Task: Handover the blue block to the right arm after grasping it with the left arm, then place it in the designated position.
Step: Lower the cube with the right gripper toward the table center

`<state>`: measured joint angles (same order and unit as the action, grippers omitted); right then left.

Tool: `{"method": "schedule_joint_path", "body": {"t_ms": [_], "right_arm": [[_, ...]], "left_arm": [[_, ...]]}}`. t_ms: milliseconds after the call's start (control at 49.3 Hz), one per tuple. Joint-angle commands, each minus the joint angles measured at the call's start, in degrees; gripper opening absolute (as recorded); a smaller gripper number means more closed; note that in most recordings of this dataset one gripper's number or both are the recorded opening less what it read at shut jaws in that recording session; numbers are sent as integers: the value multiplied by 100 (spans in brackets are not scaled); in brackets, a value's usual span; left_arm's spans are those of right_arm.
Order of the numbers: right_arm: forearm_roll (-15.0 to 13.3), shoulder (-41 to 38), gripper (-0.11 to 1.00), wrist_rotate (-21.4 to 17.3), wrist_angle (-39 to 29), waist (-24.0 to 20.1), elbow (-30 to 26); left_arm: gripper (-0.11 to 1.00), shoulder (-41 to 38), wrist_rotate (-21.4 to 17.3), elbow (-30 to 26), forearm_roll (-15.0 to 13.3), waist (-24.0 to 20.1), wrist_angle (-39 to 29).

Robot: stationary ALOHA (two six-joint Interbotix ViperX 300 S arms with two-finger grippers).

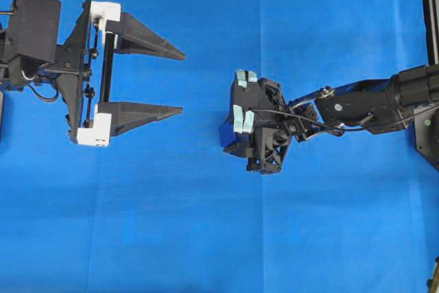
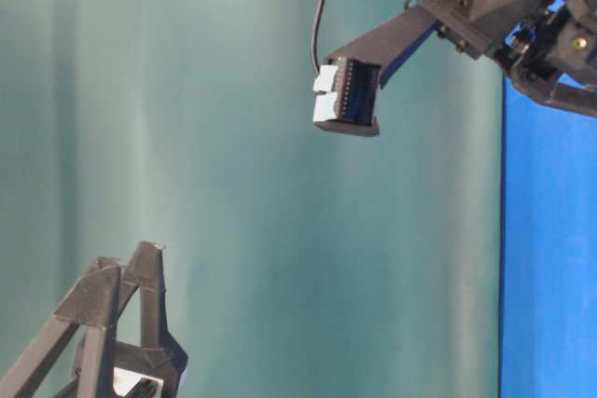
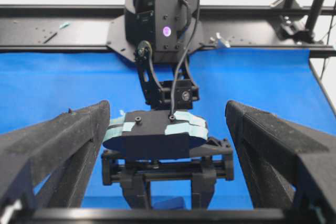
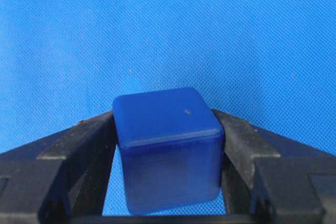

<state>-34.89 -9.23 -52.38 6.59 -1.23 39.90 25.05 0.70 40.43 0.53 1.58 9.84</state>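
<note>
The blue block (image 4: 168,150), a dark-blue cube with rounded edges, sits squeezed between the two black fingers of my right gripper (image 4: 165,129), which is shut on it and points down at the blue cloth. In the left wrist view the block (image 3: 169,203) shows low between those fingers. From overhead the right gripper (image 1: 264,154) is near the middle and its own body hides part of the block. My left gripper (image 1: 182,82), with white brackets, hangs wide open and empty to the left, fingers pointing at the right gripper with a clear gap between them. I cannot tell whether the block touches the cloth.
The blue cloth (image 1: 206,238) covers the whole work surface. A black frame rail (image 3: 63,30) runs along the far edge behind the right arm's base (image 3: 163,9). The right wrist camera housing carries pale tape strips (image 1: 242,118).
</note>
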Motion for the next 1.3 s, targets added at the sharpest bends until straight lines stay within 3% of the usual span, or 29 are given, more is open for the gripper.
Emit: {"method": "schedule_joint_path", "body": {"t_ms": [0, 710, 872, 1055, 1278], "right_arm": [[18, 44, 47, -9, 114, 35, -97], [53, -202, 48, -9, 325, 97, -264], [79, -246, 86, -9, 308, 97, -334], [97, -237, 75, -9, 308, 97, -325], [97, -88, 75, -9, 246, 88, -290]], "left_arm": [[93, 88, -9, -70, 9, -9, 26], [93, 97, 0, -70, 9, -9, 26], [93, 105, -9, -70, 9, -9, 35], [93, 97, -18, -62, 9, -9, 26], [93, 105, -18, -62, 9, -9, 26]]}}
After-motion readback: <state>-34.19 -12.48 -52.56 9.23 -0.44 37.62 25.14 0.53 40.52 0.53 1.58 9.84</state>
